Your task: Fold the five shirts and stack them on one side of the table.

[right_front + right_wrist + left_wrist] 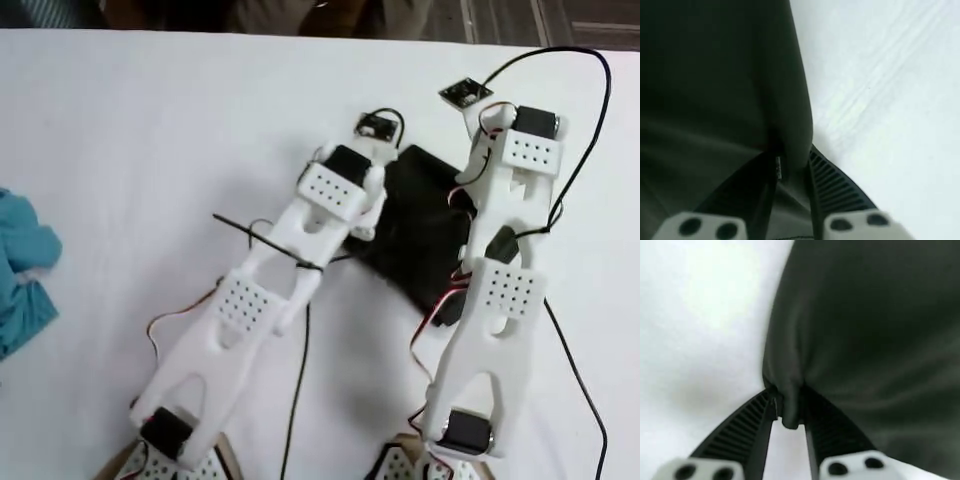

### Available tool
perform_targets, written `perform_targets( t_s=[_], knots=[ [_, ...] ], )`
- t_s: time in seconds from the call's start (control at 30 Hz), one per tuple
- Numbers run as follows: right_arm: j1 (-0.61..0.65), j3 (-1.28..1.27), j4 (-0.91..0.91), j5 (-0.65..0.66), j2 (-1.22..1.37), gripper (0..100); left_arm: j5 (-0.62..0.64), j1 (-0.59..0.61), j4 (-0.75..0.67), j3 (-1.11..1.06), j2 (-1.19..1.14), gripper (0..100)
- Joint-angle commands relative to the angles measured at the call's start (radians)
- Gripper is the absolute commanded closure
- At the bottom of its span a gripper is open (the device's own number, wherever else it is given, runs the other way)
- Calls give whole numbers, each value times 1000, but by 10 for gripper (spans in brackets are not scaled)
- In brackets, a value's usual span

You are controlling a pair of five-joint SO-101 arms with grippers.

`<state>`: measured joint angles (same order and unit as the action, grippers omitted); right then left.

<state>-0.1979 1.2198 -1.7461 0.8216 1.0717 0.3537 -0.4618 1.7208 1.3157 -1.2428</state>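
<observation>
Since the black shirt (pixel 420 230) needs folding, my left gripper (pixel 789 412) and right gripper (pixel 792 167) each pinch an edge, I guess.

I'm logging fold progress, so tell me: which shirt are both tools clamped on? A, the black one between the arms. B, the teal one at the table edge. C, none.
A: the wrist views show the left tool and right tool shut on folds of the black shirt; the teal shirt lies apart, untouched.
</observation>
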Motion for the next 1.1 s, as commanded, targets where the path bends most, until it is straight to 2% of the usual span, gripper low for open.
perform_targets(
  t_s=[0.0,0.27,0.37,0.57,0.8,1.07],
  knots=[
    [-28,8,-15,6,-87,978,-48,17,20,1,-5,979],
    [-150,17,-15,9,-101,978,-255,21,15,58,64,979],
    [-180,17,-15,41,-139,978,-382,12,2,142,83,979],
    [-259,8,-15,41,-263,978,-535,-37,-29,266,84,979],
    [-348,8,-15,41,-300,978,-551,-110,-238,200,95,980],
    [-429,6,-15,6,-297,978,-580,-153,-292,140,95,980]
  ],
)
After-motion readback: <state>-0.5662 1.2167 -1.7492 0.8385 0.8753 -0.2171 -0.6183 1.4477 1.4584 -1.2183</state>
